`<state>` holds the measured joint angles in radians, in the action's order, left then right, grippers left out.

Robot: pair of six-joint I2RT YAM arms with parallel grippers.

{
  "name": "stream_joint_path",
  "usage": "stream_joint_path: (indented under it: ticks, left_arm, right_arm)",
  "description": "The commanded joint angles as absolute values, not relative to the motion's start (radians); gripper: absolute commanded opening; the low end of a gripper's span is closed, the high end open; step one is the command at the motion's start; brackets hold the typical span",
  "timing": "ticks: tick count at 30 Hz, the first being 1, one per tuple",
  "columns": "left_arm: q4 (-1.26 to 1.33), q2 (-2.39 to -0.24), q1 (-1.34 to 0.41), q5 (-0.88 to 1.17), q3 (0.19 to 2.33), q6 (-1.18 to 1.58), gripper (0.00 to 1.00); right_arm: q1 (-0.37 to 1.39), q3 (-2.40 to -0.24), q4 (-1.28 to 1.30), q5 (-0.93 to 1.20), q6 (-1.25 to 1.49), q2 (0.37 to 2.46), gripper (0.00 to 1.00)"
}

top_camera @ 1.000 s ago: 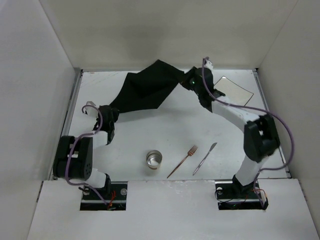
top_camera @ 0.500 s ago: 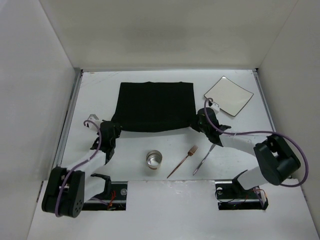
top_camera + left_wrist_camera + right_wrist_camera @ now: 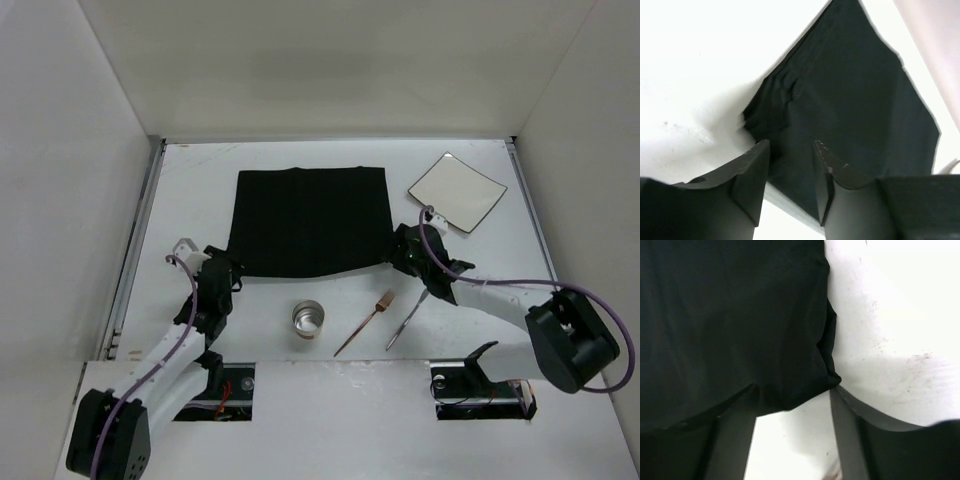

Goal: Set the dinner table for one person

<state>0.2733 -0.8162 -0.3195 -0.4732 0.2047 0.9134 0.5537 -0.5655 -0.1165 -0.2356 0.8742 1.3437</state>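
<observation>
**Both jaws parted at the near corners of the black mat**

My left jaws sit low at the near left corner of the black square cloth mat. They stand a little apart, with a narrow gap between them. In the left wrist view the mat lies beyond the tips, and its rumpled corner bunches just off the left-hand one. I have no grip on the cloth; its dark surface shows through the gap.

My right jaws are at the near right corner of the mat and stand wide apart. In the right wrist view that corner of the mat lies between the tips, slightly puckered, with bare white surface showing below it. Nothing is clamped here either.

The large flat matte white bench stretches under everything, edged by white walls, and shows bare beside the mat in both wrist views. The mat lies spread flat on it, toward the far middle.

A white square plate rests at the far right, turned corner-on, near the mat's far right corner but apart from it. Nearer my bases stands a small round metal cup. To its right lies a copper-coloured fork, slanted with its tines pointing away. A silver table knife lies just beside the fork at the same slant, its far end running under my right arm.
</observation>
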Motion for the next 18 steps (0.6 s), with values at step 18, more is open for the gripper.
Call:
stream_joint_path:
  ticks: [18]
  left_arm:
    - [0.307,-1.063,-0.229,-0.374,0.261,0.859,0.36]
  right_arm:
    - [0.473,-0.548,-0.083,-0.232,0.815,1.338,0.42]
